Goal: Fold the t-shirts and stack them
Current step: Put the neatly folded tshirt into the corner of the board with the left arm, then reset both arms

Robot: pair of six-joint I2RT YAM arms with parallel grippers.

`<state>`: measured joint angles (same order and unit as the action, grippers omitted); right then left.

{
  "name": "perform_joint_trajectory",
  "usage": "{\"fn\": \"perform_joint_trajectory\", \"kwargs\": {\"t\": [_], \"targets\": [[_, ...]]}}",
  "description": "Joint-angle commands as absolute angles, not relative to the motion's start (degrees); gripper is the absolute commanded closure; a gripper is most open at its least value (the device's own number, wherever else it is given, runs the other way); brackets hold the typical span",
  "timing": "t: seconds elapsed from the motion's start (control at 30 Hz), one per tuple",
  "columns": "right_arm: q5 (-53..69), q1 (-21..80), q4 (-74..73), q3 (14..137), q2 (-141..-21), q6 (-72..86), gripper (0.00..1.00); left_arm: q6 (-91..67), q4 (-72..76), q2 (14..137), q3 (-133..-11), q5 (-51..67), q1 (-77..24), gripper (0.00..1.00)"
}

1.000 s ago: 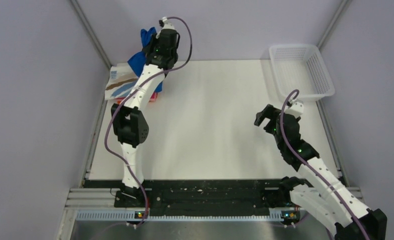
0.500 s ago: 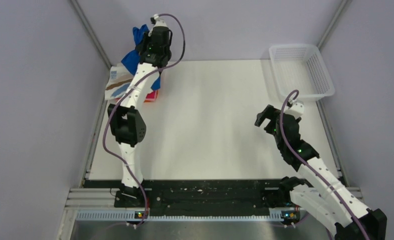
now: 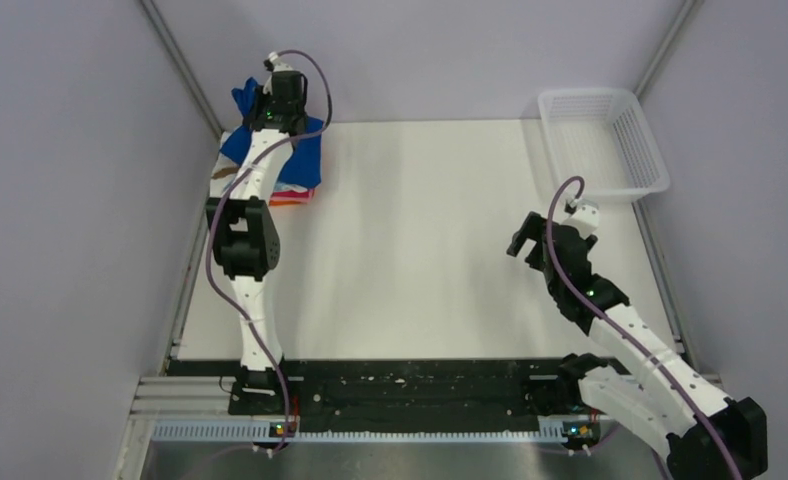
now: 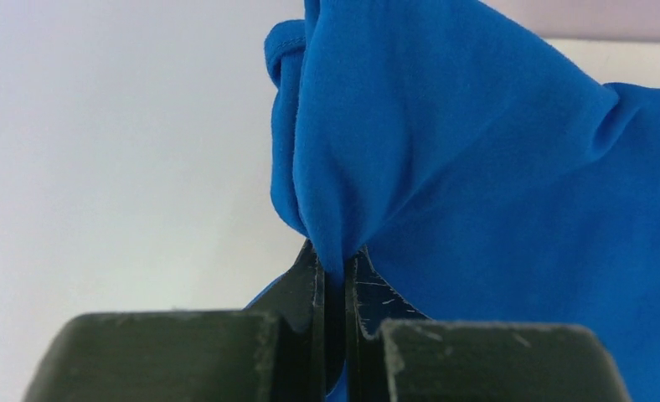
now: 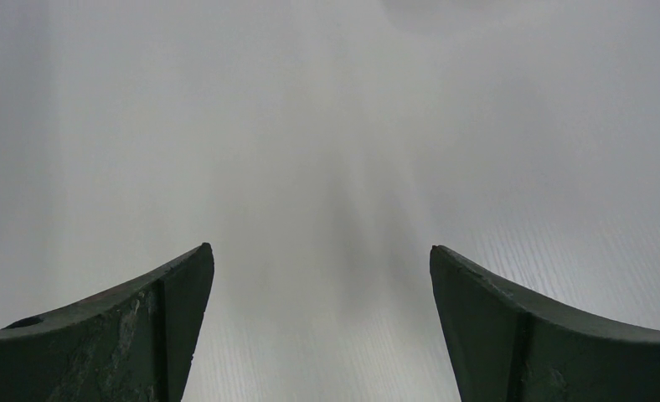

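A thin ridge of the blue shirt (image 4: 494, 167) is clenched between the left fingers (image 4: 308, 289), which are pressed almost together at the far left corner of the counter (image 3: 420, 250). The right fingers (image 5: 142, 335) are spread wide with nothing between them, over bare counter and well apart from the shirt. Beyond the left fingertips the cloth is bunched and draped, spilling to their right and down over the other shirts (image 3: 292, 196), of which a red and orange edge is seen underneath. A slip is judged the main risk, since only a narrow fold is held and much of the cloth appears to hang from it. The pile beneath could also be dragged askew if the blue cloth is pulled while resting on it, and little room is left by the wall (image 3: 185, 90) just beside the fingers. Collar and hem cannot be told apart in the crumpled cloth; its spread is seen to run roughly side to side across the counter rather than toward the near edge.
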<state>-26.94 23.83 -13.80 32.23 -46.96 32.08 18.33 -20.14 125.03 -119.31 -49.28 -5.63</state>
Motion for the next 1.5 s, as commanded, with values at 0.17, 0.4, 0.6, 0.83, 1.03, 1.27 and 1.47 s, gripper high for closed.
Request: {"fn": "perform_joint_trajectory", "kwargs": {"t": [0.17,0.4,0.6,0.83,1.03,1.27,1.47], "targets": [[-29.05,23.47,-15.04,34.42,-49.37,31.84,0.02,15.93,-18.21,130.72,-124.00,-47.02,-1.19,1.00],[-28.23,23.47,-15.61,35.21,-50.72,31.82,0.02,15.95,-13.77,131.79,-126.50,-54.38,1.24,0.09],[-27.17,23.48,-16.08,34.98,-49.75,32.11,0.02,8.01,-20.86,127.49,-126.29,-48.72,1.23,0.01],[-27.82,23.50,-17.01,33.69,-46.74,34.67,0.01,-12.74,-36.28,116.10,-123.38,-30.61,1.12,0.01],[-26.31,23.47,-20.54,33.00,-44.75,37.42,0.01,-20.02,-28.19,93.24,-95.60,-17.10,-2.40,0.01],[-23.32,23.50,-24.05,31.66,-42.80,39.02,0.01,-33.86,-12.70,60.12,-50.24,-3.24,-4.33,0.01],[-21.26,23.47,-23.81,28.95,-40.38,35.40,0.01,-33.25,-16.88,43.89,-34.44,-5.47,-7.89,0.01]]}}
